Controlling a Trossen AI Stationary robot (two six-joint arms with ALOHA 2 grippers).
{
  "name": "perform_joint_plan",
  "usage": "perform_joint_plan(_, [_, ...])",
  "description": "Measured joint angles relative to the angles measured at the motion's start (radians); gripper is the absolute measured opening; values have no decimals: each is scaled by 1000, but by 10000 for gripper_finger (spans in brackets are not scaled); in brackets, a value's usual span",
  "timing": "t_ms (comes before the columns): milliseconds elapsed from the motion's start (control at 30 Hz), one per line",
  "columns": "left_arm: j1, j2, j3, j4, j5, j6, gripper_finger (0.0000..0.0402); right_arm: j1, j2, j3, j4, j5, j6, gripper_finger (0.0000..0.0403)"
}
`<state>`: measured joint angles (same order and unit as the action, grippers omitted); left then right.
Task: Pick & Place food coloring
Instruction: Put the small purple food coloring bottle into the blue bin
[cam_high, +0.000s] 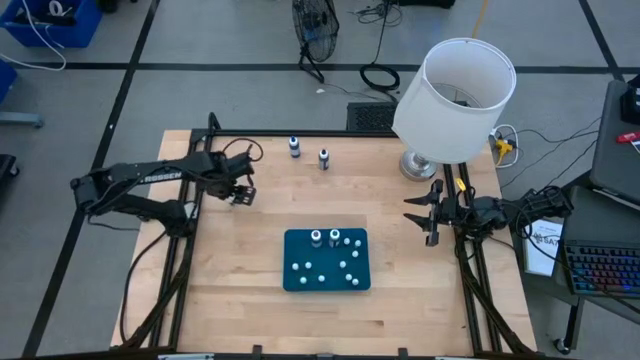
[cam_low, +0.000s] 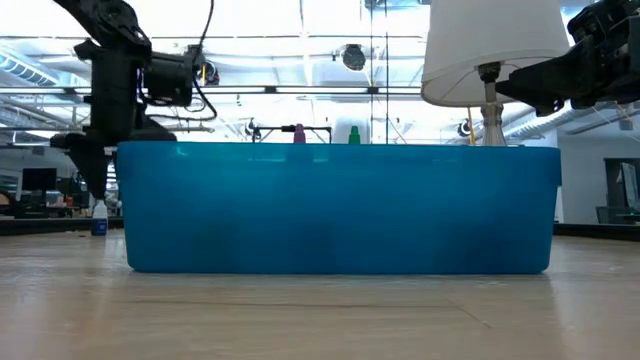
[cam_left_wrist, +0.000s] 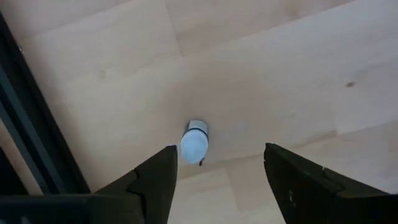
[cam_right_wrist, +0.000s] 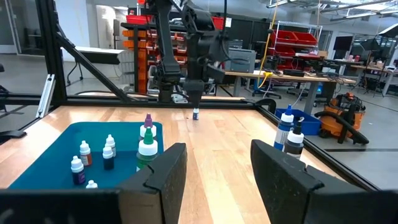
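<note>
Blue mat (cam_low: 340, 210) is filling most of the low view, lying at the middle of the worktop (cam_high: 230, 290). Tiny white-capped bottles (cam_right_wrist: 84, 152) of food coloring are standing scattered on the mat, along with two taller bottles (cam_high: 316, 237) at the mat's far edge.

One more food coloring bottle (cam_left_wrist: 194, 142) is standing upright on the bare wood, off the mat's far left corner and well apart from it. The left end effector (cam_high: 243, 193) is hanging right above this bottle, pointing down at it, with its fingers (cam_left_wrist: 155, 177) spread to either side of the white cap and touching nothing.

The right end effector (cam_right_wrist: 214, 155) is waiting off the mat's right side, near the worktop's edge, facing across the mat with its fingers spread and nothing between them. A white-shaded lamp (cam_high: 455, 100) is standing beyond the mat's far right corner. Two larger bottles (cam_high: 294, 147) are standing beyond the mat's far edge, near the worktop's back rim.
</note>
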<state>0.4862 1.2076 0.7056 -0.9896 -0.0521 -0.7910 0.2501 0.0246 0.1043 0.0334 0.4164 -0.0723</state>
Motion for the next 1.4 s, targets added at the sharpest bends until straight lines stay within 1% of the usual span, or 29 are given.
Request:
perform_joint_plan(233, [12,109,0,4,0,18,241,0,0,0,0,0,0,167])
perform_joint_plan(433, [32,168,0,3,-1,28,241,0,0,0,0,0,0,167])
perform_joint_plan(833, [32,181,0,4,-25,53,239,0,0,0,0,0,0,167])
perform_joint_plan(933, [32,180,-4,5,-25,40,224,0,0,0,0,0,0,167])
perform_joint_plan(1033, [34,180,-24,13,-25,36,200,0,0,0,0,0,0,167])
perform_joint_plan(1167, [41,180,-73,86,-7,43,174,0,0,0,0,0,0,167])
perform_joint_plan(1300, [57,178,-104,145,-1,64,157,0,0,0,0,0,0,167])
perform_joint_plan(1400, [64,178,-104,148,-1,77,153,0,0,0,0,0,0,167])
